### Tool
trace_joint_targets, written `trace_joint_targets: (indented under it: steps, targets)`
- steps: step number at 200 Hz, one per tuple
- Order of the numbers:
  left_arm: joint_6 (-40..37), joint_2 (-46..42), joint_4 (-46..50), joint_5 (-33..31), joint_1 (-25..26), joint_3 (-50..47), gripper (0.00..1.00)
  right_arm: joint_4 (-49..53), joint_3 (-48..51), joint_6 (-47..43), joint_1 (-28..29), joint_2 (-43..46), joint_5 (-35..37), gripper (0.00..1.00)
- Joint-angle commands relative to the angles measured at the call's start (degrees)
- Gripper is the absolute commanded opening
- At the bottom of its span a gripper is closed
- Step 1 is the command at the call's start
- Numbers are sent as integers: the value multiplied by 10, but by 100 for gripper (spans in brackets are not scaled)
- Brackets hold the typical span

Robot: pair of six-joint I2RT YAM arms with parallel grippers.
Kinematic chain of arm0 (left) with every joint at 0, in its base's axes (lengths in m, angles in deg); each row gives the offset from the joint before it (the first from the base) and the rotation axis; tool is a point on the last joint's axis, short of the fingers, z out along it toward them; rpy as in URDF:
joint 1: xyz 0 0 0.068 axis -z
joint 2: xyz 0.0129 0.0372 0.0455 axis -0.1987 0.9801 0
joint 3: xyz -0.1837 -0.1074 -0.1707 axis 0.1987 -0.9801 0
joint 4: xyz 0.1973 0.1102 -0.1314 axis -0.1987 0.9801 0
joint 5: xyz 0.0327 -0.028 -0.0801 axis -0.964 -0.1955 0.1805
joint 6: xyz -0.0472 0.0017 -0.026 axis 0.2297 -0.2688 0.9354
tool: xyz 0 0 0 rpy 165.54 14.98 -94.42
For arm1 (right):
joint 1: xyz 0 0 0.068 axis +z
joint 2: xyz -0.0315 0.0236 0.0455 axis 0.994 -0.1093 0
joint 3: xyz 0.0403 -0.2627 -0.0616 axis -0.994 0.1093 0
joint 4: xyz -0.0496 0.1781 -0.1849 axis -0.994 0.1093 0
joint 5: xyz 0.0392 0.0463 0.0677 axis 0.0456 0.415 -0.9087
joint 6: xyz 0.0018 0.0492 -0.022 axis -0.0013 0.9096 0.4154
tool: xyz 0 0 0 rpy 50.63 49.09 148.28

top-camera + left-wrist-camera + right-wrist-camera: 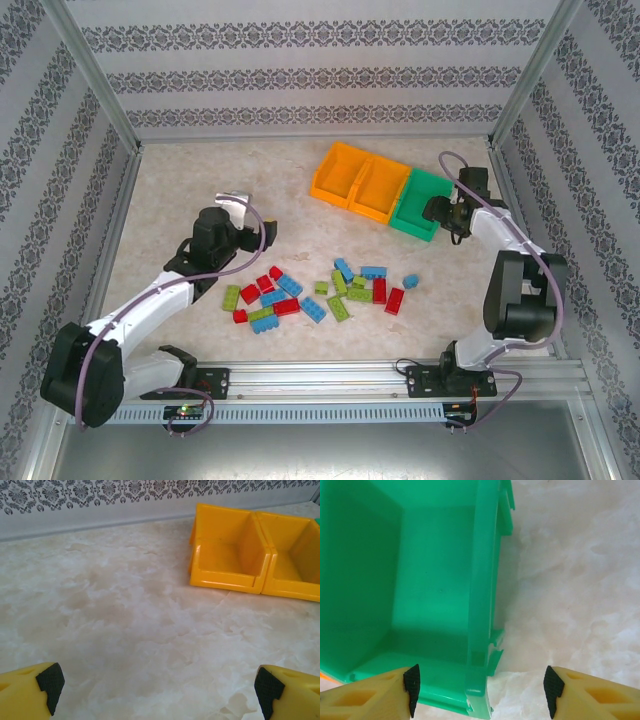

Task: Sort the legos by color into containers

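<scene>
straddling the green bin (435,580) wall, right tool (482,689) spread; left tool (157,681) spread; containers (378,190) line up diagonally.

Legos (310,290) on the table (180,190), before the containers (380,188)

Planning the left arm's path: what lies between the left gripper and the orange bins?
Bare marbled table, with nothing on it, lies between the left gripper and the orange bins; the left wrist view shows that stretch.
</scene>
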Motion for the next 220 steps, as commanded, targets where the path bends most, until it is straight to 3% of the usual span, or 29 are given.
trace_joint_targets:
  steps: [1, 49, 92, 136, 220]
  targets:
    - [-9, -19, -3, -2, 6, -20, 100, 27, -31, -3, -3, -27, -11, 66]
    - [-7, -36, 6, -27, 6, -34, 100, 44, -63, -36, 17, -68, 22, 57]
    - [11, -39, 10, -42, 6, -38, 100, 54, -92, -57, 43, -101, 41, 33]
    - [19, -43, 14, -48, 6, -39, 100, 40, -96, -82, 74, -101, 37, 20]
    - [27, -53, 22, -49, 6, -50, 100, 28, -88, -160, 139, -87, 18, 15]
